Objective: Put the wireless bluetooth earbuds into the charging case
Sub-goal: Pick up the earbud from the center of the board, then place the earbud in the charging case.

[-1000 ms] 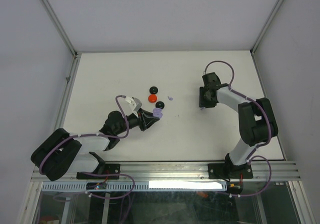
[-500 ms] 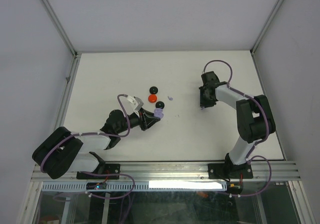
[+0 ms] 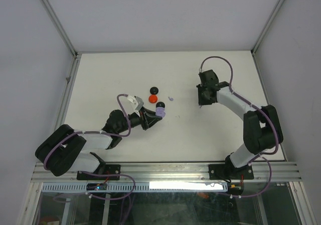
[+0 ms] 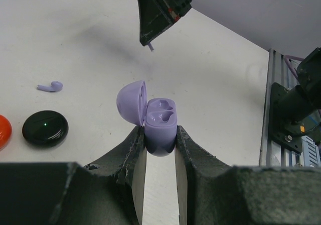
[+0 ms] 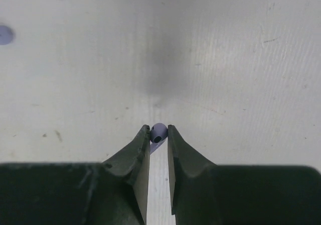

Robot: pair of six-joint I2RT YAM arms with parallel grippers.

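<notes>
Right wrist — right end effector [image 5: 158,129] clenches lilac earbud [image 5: 158,133]; left end effector [image 4: 160,130] clenches case [image 4: 160,120].

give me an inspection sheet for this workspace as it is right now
surface: white table, faint scuffs
job's things: lilac charging case, lid open, both wells empty; lilac earbud, held; second lilac earbud, loose on the table
clutter: two black round cases, a red round case between them
tools: left tool shut on the lilac charging case; right tool shut on the lilac earbud
cables: purple cables looped along both arms
surroundings: grey walls, metal rail at the near edge
</notes>
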